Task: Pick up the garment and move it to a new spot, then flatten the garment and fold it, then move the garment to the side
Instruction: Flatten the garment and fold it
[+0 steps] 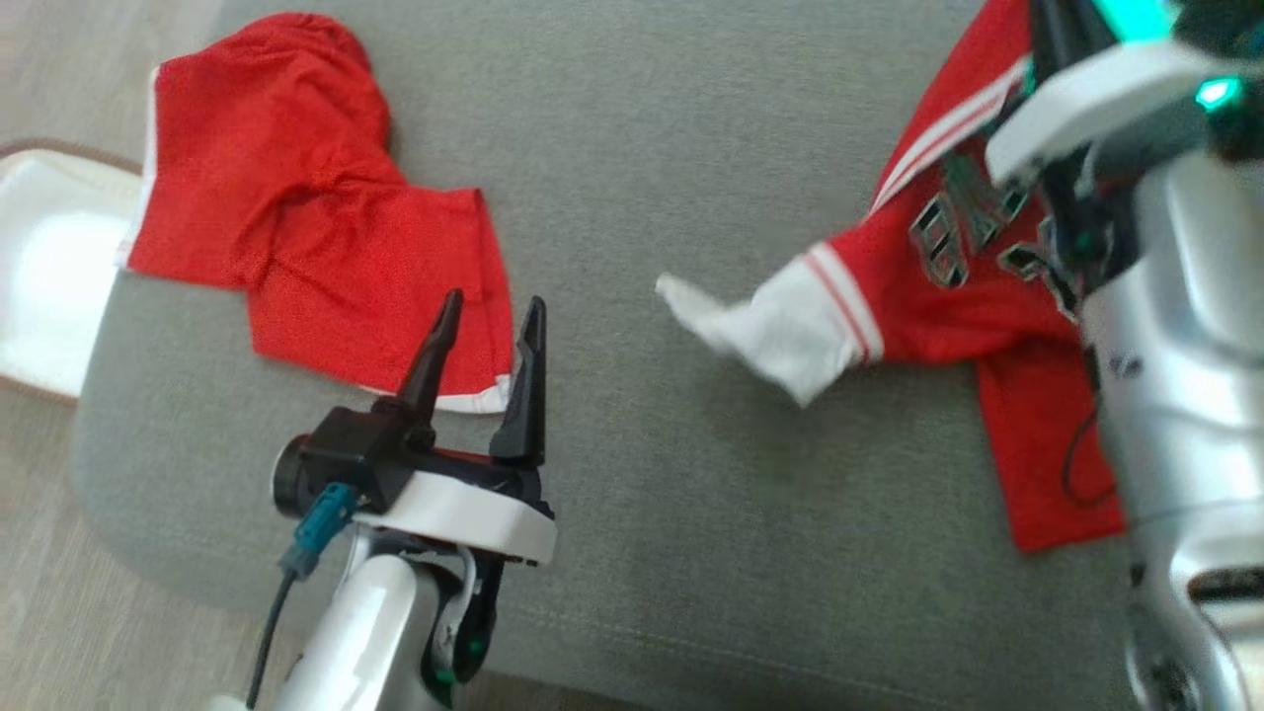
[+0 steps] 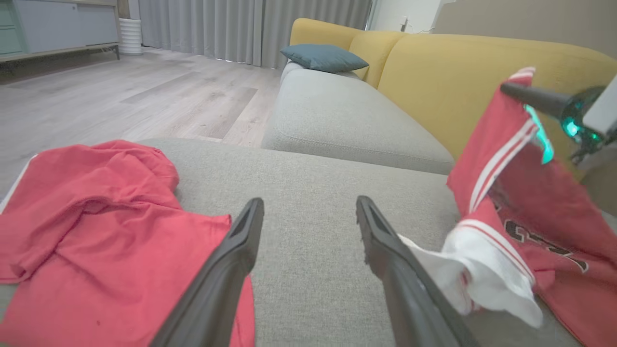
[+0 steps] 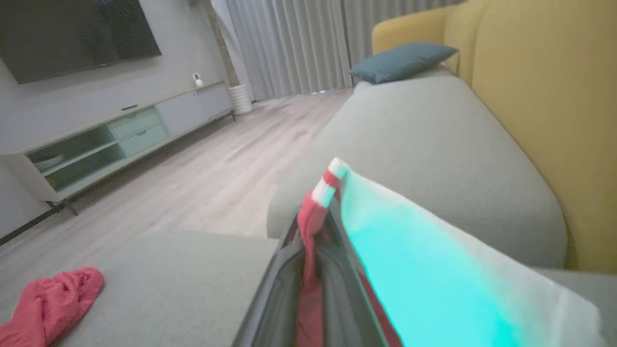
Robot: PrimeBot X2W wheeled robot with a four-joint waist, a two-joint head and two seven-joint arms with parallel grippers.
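Note:
The garment (image 1: pixel 948 296) is a red jersey with white striped trim, dark lettering and a white sleeve. It hangs at the right of the grey seat cushion (image 1: pixel 671 148), lifted by its upper edge, with the sleeve and lower part trailing on the cushion. My right gripper (image 1: pixel 1047 39) is shut on that upper edge; the right wrist view shows red cloth pinched between its fingers (image 3: pixel 308 226). My left gripper (image 1: pixel 494 301) stands open and holds nothing, above the cushion. In the left wrist view the left gripper (image 2: pixel 309 202) has the jersey (image 2: pixel 530 217) to its right.
A second red garment (image 1: pixel 286 197) with white edging lies crumpled at the cushion's left, just beyond my left fingertips. A white object (image 1: pixel 49 267) sits on the wood floor past the left edge. A yellow sofa back (image 2: pixel 434 72) and a blue pillow (image 2: pixel 323 58) lie beyond.

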